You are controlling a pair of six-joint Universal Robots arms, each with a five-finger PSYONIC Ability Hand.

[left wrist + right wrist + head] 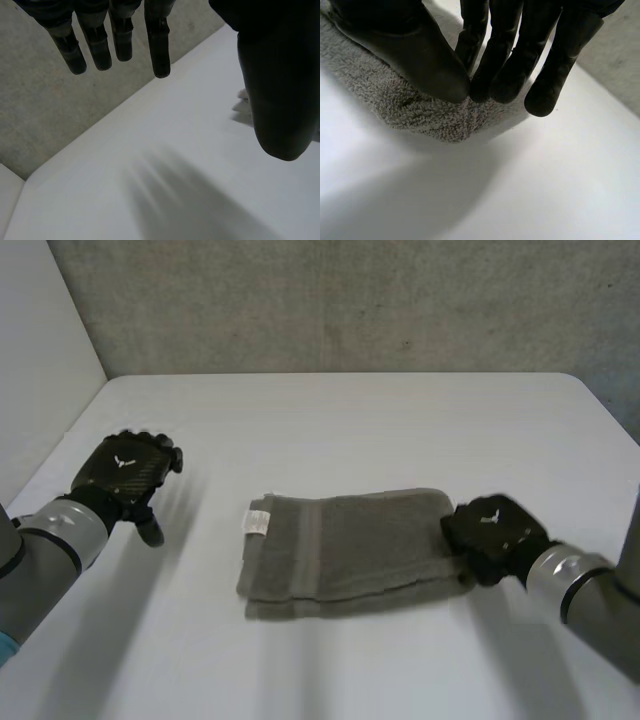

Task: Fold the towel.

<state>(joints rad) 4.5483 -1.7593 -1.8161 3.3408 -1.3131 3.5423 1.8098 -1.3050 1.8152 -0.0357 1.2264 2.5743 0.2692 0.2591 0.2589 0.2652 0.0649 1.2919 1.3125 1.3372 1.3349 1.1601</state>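
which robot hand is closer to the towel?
Right. The right robot hand pinches the towel at the edge of its right end. The left robot hand hovers open over the table, apart from the towel's other end.

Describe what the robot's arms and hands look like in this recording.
The left hand and right hand are both black, each with a small white emblem on its back. In the left wrist view the fingers are slim, dark cylinders with rounded tips, and the thumb is much broader. The left arm and right arm are grey, rounded tubes, with a lighter silvery band at the wrist.
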